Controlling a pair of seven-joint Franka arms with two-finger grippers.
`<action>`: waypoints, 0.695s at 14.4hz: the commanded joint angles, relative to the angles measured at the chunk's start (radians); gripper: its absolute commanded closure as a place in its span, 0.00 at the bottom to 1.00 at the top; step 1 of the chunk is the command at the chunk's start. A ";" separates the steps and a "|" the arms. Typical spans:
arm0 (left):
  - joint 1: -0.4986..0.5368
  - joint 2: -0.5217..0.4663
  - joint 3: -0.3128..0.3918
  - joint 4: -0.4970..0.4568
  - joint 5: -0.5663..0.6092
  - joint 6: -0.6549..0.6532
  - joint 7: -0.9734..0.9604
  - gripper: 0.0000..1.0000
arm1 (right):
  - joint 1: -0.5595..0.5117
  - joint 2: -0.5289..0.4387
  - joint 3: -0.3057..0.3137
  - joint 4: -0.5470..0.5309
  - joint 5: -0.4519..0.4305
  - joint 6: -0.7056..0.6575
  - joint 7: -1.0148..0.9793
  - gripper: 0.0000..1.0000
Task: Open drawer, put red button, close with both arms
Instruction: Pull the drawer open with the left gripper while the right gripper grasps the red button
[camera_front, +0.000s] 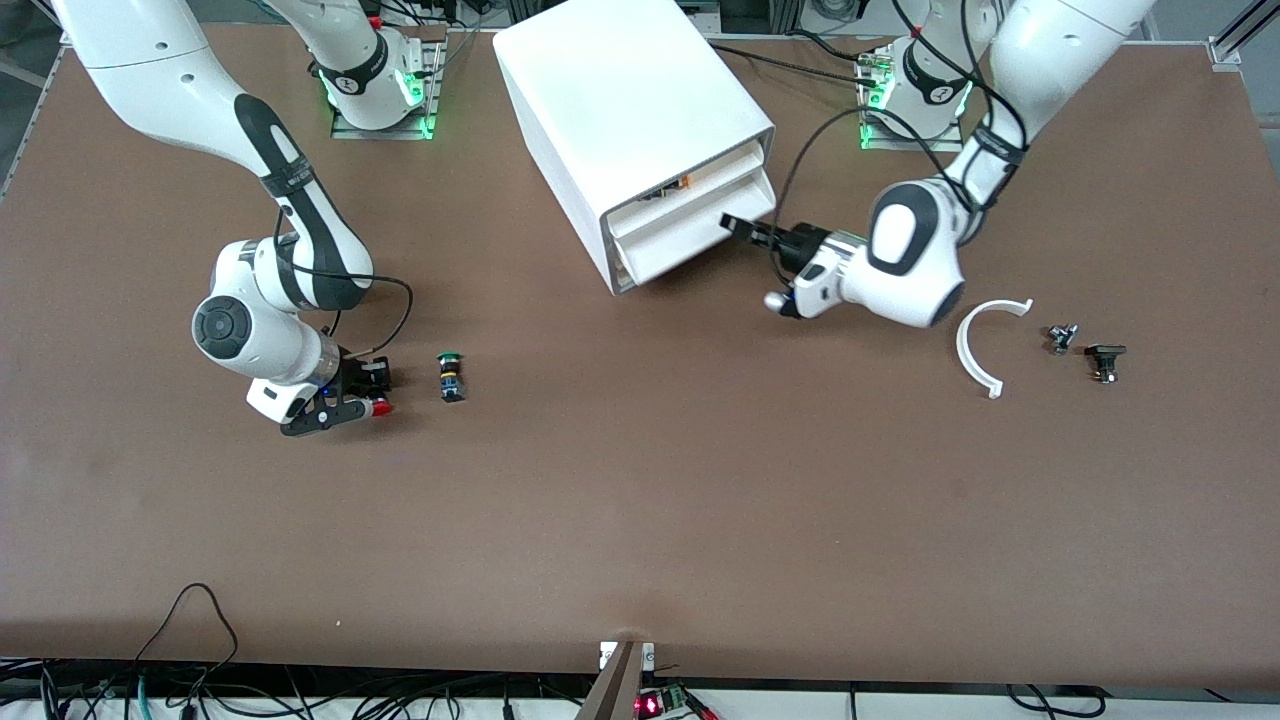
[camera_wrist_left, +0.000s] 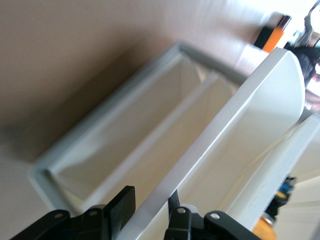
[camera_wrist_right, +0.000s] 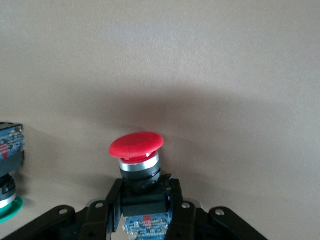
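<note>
The white cabinet stands at the middle of the table near the arm bases, its drawer fronts toward the left arm's end. My left gripper is at the front of a drawer. In the left wrist view my left gripper is closing across that drawer's white front lip, one finger on each side. My right gripper is low at the table toward the right arm's end, shut on the red button. In the right wrist view the fingers clamp the button's black body, with the red cap sticking out ahead.
A green-capped button lies on the table just beside the red one and shows in the right wrist view. Orange parts sit in the cabinet's upper drawer. A white curved piece and two small black parts lie toward the left arm's end.
</note>
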 joint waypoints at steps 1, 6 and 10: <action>0.020 -0.016 0.039 0.052 0.065 0.026 -0.011 1.00 | -0.011 -0.017 0.010 0.043 0.000 -0.005 -0.020 0.82; 0.048 -0.034 0.051 0.056 0.067 0.061 -0.013 0.00 | -0.003 -0.039 0.013 0.185 0.004 -0.050 -0.022 0.82; 0.118 -0.137 0.051 0.062 0.112 0.133 -0.010 0.00 | 0.041 -0.040 0.019 0.331 0.003 -0.072 -0.121 0.82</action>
